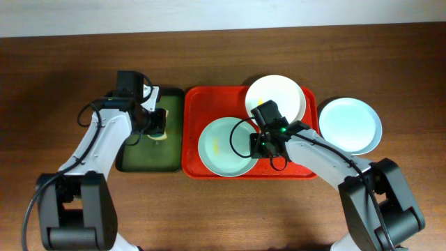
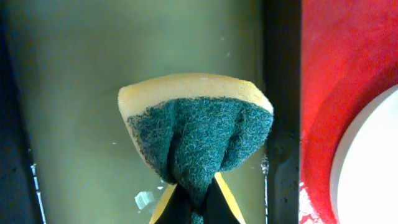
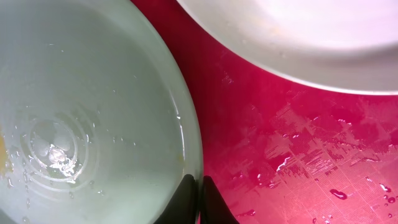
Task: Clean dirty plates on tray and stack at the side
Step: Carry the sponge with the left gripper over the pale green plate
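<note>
The red tray point(image 1: 191, 132) holds a mint green plate point(image 1: 223, 148) with a small yellow smear and a white plate point(image 1: 276, 97). A light blue plate point(image 1: 350, 124) lies on the table to the right of the tray. My right gripper point(image 1: 260, 145) is shut on the right rim of the mint green plate point(image 3: 93, 112), fingertips point(image 3: 199, 185) pinching its edge over the wet tray point(image 3: 280, 137). The white plate point(image 3: 298, 31) lies just beyond. My left gripper point(image 2: 196, 199) is shut on a yellow and green sponge point(image 2: 196, 134) over the dark green tray point(image 2: 74, 81).
The dark green black-rimmed tray point(image 1: 139, 157) lies left of the red tray, touching it. Water drops lie on the red tray floor. A pale plate's edge point(image 2: 373, 162) shows at the right of the left wrist view. Brown table surrounds both trays.
</note>
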